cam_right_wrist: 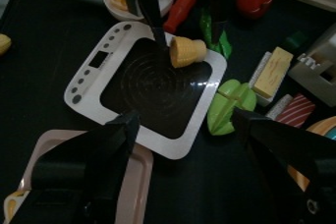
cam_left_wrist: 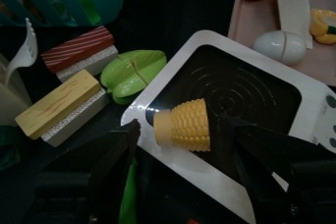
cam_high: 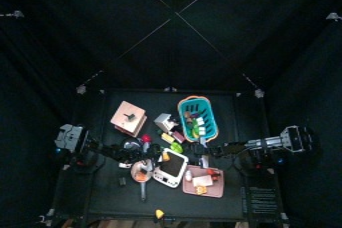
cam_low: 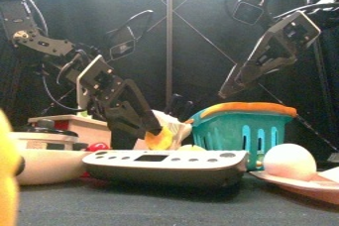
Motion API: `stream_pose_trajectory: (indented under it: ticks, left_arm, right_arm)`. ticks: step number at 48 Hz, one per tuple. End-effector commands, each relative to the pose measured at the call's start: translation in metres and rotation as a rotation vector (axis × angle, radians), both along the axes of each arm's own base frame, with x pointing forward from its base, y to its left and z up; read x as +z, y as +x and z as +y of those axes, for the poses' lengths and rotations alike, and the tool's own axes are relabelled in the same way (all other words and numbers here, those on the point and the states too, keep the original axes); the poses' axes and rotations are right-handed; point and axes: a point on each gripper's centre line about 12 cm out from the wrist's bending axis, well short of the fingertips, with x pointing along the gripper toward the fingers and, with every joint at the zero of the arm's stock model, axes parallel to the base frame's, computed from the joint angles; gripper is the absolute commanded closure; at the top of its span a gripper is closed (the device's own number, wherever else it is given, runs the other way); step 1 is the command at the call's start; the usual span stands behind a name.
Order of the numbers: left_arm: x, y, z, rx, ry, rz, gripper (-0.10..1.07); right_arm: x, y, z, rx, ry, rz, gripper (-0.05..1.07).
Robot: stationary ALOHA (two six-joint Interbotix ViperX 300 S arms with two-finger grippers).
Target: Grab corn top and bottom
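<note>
The short yellow corn piece (cam_left_wrist: pixel 184 125) lies on the edge of the white-framed toy cooktop with a black ringed plate (cam_left_wrist: pixel 250 95). My left gripper (cam_left_wrist: pixel 184 154) stands wide apart, jaws either side of the corn, no contact visible. My right gripper (cam_right_wrist: pixel 191 135) hangs above the cooktop's opposite side, jaws apart, empty. No legible writing on any item. Beside the corn: a green leaf-shaped toy (cam_left_wrist: pixel 132 71) and a tan block (cam_left_wrist: pixel 59 105). A pink tray (cam_left_wrist: pixel 262 17) flanks the cooktop, holding a white egg (cam_left_wrist: pixel 281 46).
</note>
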Motion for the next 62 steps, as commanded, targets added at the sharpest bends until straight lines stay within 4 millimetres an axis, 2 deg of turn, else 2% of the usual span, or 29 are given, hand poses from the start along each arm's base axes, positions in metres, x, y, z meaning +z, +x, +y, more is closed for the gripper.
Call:
stream_pose_trajectory:
  ticks: [1,18,36,44,56,62]
  left_arm:
    - [0.007,0.006,0.001,0.004,0.0,-0.025,0.01]
    - [0.005,0.007,0.0,0.0,0.001,-0.016,0.04]
    - [0.012,0.01,-0.001,-0.019,0.01,-0.04,0.29]
    - [0.024,0.011,-0.002,-0.025,0.008,-0.073,0.3]
    - [0.029,0.01,-0.002,-0.025,0.006,-0.085,0.3]
    - [0.044,0.007,-0.004,-0.029,-0.002,-0.124,0.3]
  right_arm:
    - [0.01,0.003,0.0,0.002,0.0,-0.032,-0.01]
    - [0.009,0.003,0.0,0.001,0.0,-0.029,-0.01]
    - [0.008,0.003,0.0,0.0,0.001,-0.027,-0.01]
    - [0.008,0.003,0.0,0.001,0.001,-0.027,-0.01]
    - [0.008,0.002,0.0,0.001,0.001,-0.026,-0.01]
    - [0.007,0.002,0.0,0.001,0.001,-0.023,-0.01]
